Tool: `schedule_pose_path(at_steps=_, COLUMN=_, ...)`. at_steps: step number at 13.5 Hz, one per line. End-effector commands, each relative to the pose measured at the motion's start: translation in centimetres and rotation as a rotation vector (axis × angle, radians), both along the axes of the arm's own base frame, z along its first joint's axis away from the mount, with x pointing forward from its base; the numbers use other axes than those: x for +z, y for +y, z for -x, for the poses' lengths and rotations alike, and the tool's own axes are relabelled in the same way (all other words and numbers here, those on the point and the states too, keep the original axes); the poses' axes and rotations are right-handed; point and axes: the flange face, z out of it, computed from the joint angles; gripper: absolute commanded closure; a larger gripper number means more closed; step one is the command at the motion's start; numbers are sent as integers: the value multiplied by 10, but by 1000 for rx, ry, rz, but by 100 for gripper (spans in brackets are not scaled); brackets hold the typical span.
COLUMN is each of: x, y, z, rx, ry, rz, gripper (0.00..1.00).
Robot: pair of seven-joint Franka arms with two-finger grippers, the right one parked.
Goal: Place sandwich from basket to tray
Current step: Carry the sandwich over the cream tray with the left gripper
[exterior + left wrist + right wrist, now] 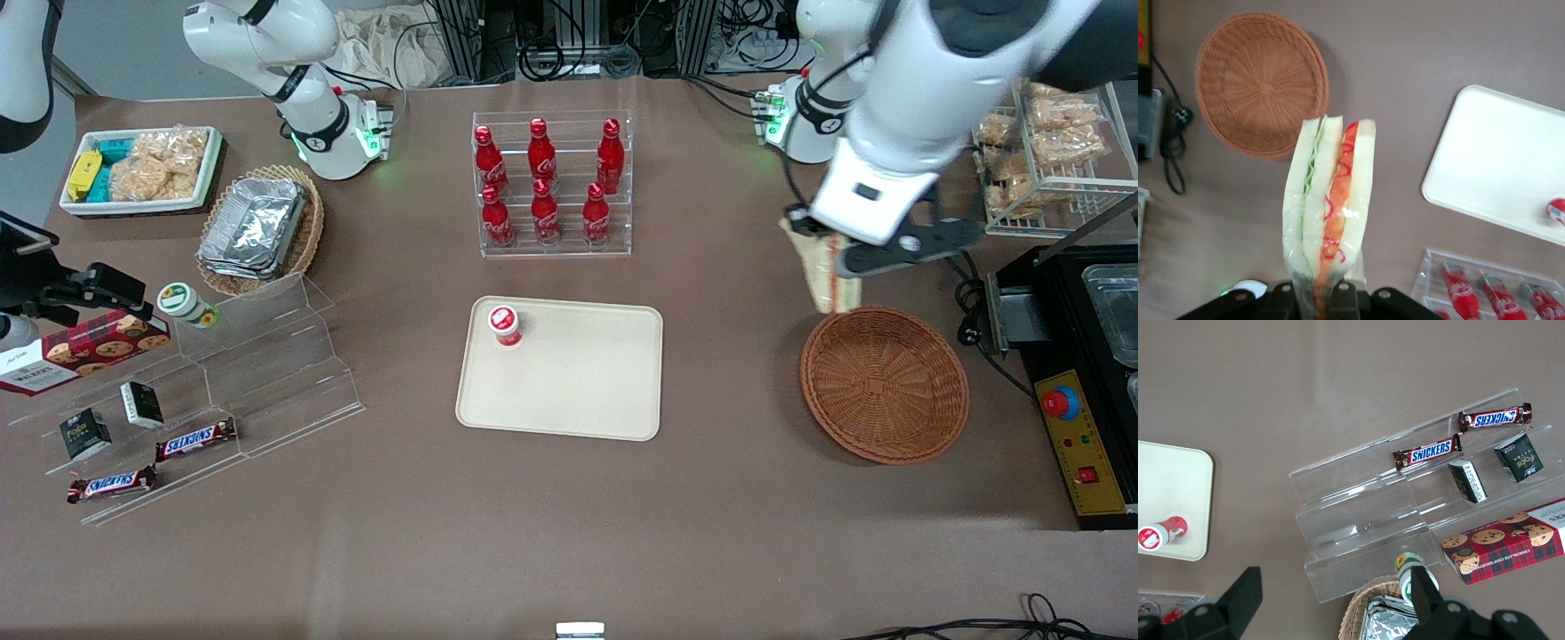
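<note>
Front view: left gripper (pixel 822 252) clamps triangular pale-bread sandwich (pixel 824 276) above round reddish-brown wicker basket (pixel 885 384), which is empty; cream rectangular tray (pixel 578 391) holds red-capped bottle (pixel 505 324).

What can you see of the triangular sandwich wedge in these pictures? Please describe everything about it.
The triangular sandwich wedge of pale bread shows white slices with a green layer and a red-orange layer between them, under a glossy clear wrap. The left arm's hand is shut on one end of it. It hangs in the air, touching nothing else, above the brown table near the rim of the empty round reddish-brown wicker basket, not yet over the cream-beige rectangular tray.
</note>
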Motion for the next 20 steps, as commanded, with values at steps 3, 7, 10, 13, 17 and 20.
schedule_pose_path(at_steps=3, x=-90, y=-60, z=-41, rx=98, ry=8, rz=94, gripper=100)
schedule_pose_path(at_steps=7, x=-199, y=-126, z=-53, rx=129, ry=-24, rz=78, gripper=100)
schedule_pose_path(at_steps=10, x=-282, y=-164, z=-51, rx=143, ry=-43, rz=78, gripper=100)
schedule_pose_path(at_steps=13, x=-330, y=-176, z=-48, rx=144, ry=-22, rz=88, gripper=100)
schedule_pose_path(at_steps=17, x=-361, y=-175, z=-53, rx=148, ry=-19, rz=94, gripper=72)
schedule_pose_path(at_steps=20, x=-362, y=-182, z=-50, rx=189, ry=-38, rz=115, gripper=0)
